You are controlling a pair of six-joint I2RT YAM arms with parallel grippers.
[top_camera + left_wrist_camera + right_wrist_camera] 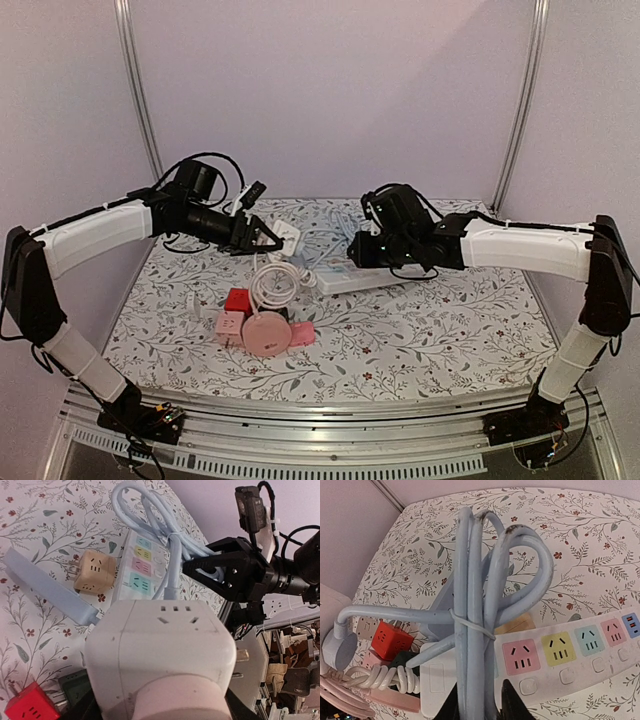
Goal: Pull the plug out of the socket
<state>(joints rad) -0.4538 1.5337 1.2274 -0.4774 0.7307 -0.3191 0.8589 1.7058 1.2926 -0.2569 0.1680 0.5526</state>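
Top: left gripper (pixel 258 237) clamps the cube (pixel 287 236), just left of the strip (pixel 352 278). Right gripper (pixel 364 250) hangs over the strip's left end.

Left wrist: plug (pixel 50 592) sits in the cube's side face, long axis pointing straight away from the gripper, apart from the strip.

Right wrist: jaws opening around the cable bundle (pixel 475 605) above the strip.

Left arm is nearer the plug. Likely move: part the arms. There is room left of the strip.

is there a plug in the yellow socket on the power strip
No, the yellow socket on the power strip shows bare, empty slots in the right wrist view.
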